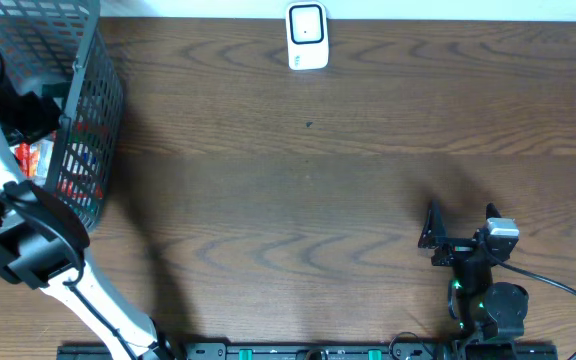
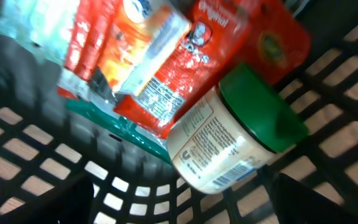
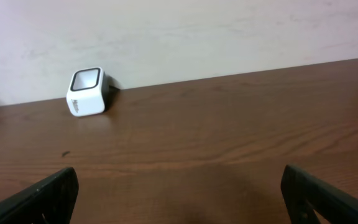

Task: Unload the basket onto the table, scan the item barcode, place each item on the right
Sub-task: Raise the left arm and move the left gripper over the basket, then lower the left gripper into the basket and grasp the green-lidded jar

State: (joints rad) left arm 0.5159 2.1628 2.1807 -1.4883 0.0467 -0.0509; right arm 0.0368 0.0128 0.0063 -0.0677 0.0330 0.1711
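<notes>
Groceries lie heaped in a black mesh basket (image 1: 93, 120), which stands at ten o'clock on the brown wooden desk (image 1: 298, 200) in the overhead view. From the left wrist we see them close up. A jar (image 2: 229, 146) with a green lid (image 2: 263, 109) lies on its side, lid toward two o'clock, its printed label facing us. A red packet (image 2: 235, 37) rests against the jar at its eleven o'clock side, and an orange and white packet (image 2: 145, 43) overlaps that one. A teal strip (image 2: 114, 127) pokes out beneath them. The picture is blurred, so we cannot read any barcode. The basket's plastic lattice walls ring the heap, and the left arm (image 1: 103, 305) reaches over the rim, hiding part of the contents from above.

The white scanner (image 1: 307, 37) sits at twelve o'clock, at the far edge of the desk against the pale wall. It is well apart from the basket, with bare wood between them.

Our left tool (image 2: 176, 205) hangs inside the basket at six o'clock of the jar. Its two dark fingers (image 2: 36, 202) show in the lower corners, spread wide and gripping nothing; we cannot tell whether either touches the mesh. Our right tool (image 1: 461, 225) sits at five o'clock over the desk, facing the scanner, its jaws spread wide with nothing between them.
</notes>
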